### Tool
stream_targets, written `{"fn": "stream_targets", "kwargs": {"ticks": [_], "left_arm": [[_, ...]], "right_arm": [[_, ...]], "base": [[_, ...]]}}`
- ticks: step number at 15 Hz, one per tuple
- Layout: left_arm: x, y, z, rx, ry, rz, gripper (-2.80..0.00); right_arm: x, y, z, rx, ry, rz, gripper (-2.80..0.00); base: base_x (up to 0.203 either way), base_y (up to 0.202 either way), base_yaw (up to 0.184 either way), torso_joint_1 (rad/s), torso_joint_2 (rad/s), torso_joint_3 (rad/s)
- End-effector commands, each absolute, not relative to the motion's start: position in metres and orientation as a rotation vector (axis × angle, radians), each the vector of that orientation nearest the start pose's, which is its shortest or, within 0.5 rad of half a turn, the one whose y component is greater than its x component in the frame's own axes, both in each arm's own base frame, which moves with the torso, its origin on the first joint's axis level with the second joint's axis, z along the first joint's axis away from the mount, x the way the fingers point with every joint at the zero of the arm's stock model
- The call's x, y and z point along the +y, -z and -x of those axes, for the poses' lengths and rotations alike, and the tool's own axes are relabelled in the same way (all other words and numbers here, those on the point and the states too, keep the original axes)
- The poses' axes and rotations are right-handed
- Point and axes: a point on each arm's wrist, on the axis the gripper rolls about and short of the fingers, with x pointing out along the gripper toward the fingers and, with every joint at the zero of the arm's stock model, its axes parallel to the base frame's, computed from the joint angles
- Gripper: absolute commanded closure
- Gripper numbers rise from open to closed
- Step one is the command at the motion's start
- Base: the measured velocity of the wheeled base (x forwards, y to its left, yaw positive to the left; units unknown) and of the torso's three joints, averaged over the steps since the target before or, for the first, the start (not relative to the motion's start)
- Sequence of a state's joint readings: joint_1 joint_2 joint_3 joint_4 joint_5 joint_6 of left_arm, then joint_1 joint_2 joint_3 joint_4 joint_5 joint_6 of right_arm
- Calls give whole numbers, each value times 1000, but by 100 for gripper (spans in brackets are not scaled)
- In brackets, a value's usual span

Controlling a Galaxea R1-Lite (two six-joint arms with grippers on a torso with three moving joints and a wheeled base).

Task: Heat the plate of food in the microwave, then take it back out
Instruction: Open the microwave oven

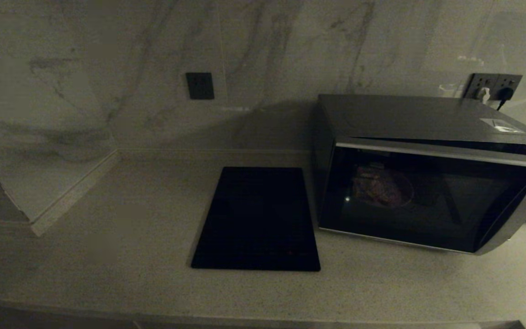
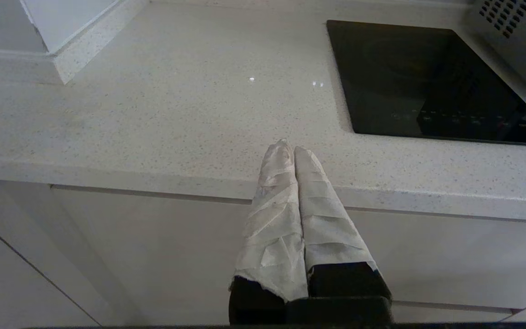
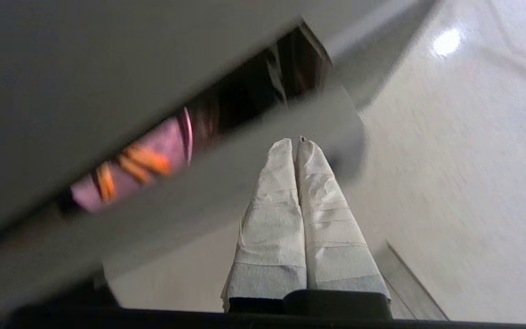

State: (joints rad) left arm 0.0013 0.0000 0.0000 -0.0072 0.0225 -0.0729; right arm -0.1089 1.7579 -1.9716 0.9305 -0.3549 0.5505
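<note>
Right hand, fingers pressed together and empty, sits at the microwave door's ajar edge; plate of food lies inside beyond it (left hand pinched together, parked off the worktop front edge).

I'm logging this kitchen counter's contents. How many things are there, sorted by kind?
Appliances: 2, the dark grey box microwave with its door ajar, and the flat black rectangular slab.
Dishes: 1, the pale lilac plate of orange stick food inside the microwave.
Other: 1, the green item at the microwave's right.
Total: 4
</note>
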Motion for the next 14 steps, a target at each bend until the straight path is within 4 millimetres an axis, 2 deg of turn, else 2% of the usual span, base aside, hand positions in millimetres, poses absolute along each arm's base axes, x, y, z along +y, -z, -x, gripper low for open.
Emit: {"fn": "stream_targets", "kwargs": {"ticks": [1,5,14], "left_arm": [[0,-76,23,-8,-24,74,0],[0,-76,23,-7,-24,74,0],[0,-76,23,-9,-24,74,0]], "right_arm": [[-45,-319,-313,616,648,-425,0],[-48,-312,-329,574,662,-418,0],[-51,-310,-328,591,676,-422,0]], "base": [[0,0,0,0,0,0],[0,0,0,0,0,0],[0,0,0,0,0,0]]}}
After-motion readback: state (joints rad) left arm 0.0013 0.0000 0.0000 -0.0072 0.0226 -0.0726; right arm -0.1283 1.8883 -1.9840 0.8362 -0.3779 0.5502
